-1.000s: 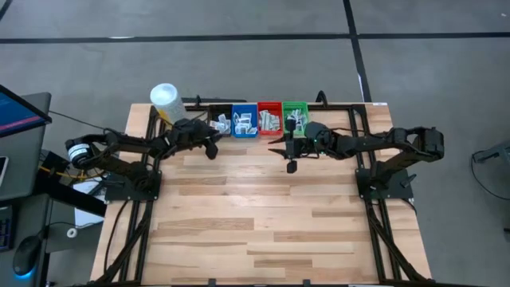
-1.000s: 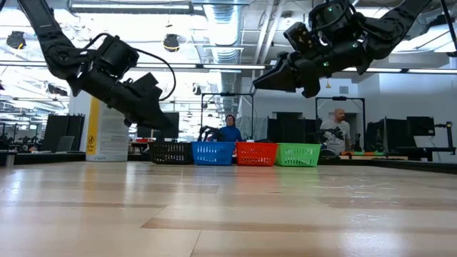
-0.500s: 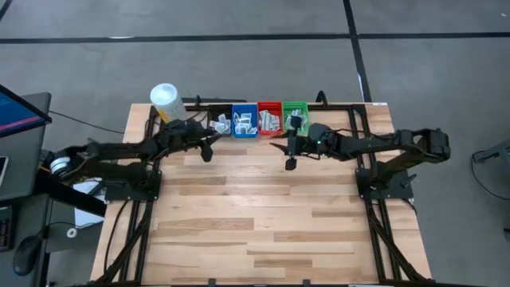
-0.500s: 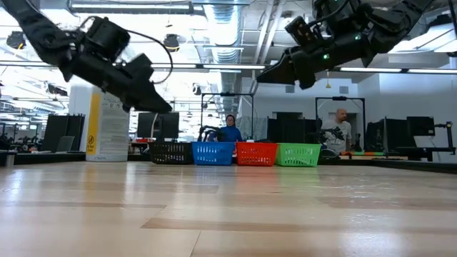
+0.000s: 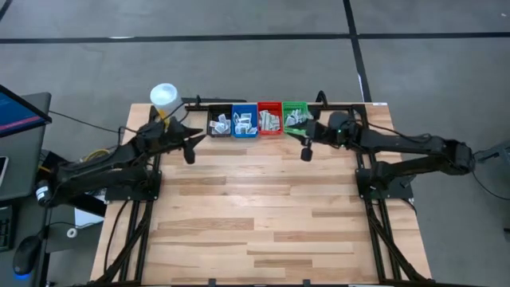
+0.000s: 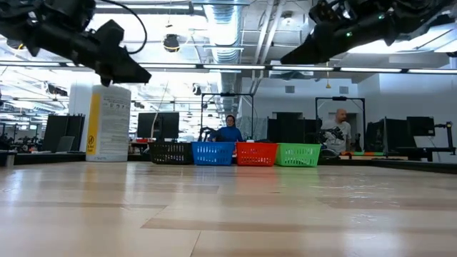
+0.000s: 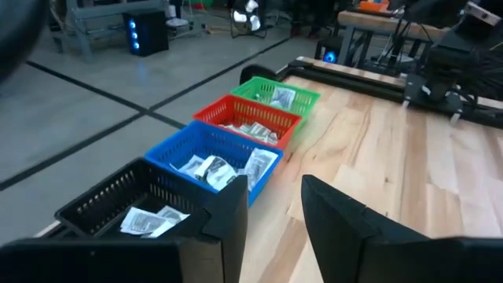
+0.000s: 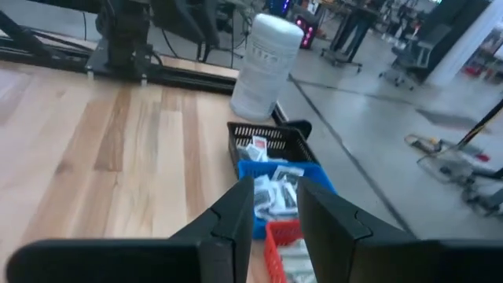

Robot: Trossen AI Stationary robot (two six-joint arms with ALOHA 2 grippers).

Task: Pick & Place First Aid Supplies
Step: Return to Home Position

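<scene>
High view: white packets (image 5: 244, 121) heaped in bins (image 5: 269, 104)

Wooden table (image 6: 228, 214), far edge: row of black bin (image 6: 171, 153), blue bin (image 6: 213, 153), red bin (image 6: 256, 153), green bin (image 6: 298, 154). Left of the row: tall white container (image 6: 107, 123). High above the table: left gripper (image 6: 132, 71), right gripper (image 6: 300, 56). Behind: two people (image 6: 230, 130).

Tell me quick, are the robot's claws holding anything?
Left gripper: open a little, holding nothing.
Right gripper: open a little, holding nothing.

Dark jointed arms (image 5: 103, 163), black cable (image 6: 143, 21), blocky left gripper (image 7: 273, 190)
</scene>
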